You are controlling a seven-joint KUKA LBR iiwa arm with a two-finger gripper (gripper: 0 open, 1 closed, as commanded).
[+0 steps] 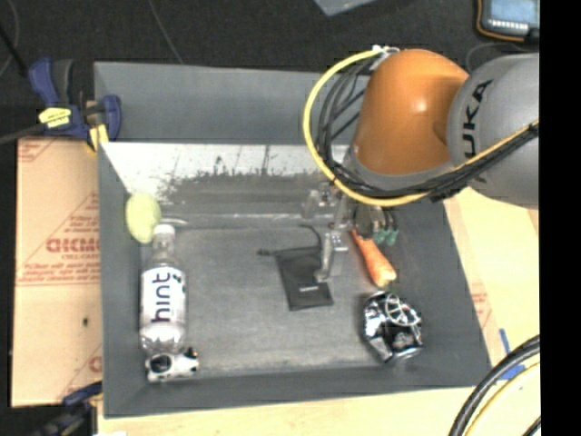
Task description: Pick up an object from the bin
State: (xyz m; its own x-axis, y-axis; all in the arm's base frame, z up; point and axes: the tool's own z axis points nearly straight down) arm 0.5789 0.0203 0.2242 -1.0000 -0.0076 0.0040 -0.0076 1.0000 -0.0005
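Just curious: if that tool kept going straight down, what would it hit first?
Probably the flat dark square right under the tool; how far above it hangs is unclear.

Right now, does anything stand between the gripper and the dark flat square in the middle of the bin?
Nothing visible does. The gripper is right above the dark flat square, near its right edge. The orange carrot lies close by on the right, apart from the square and not in between.
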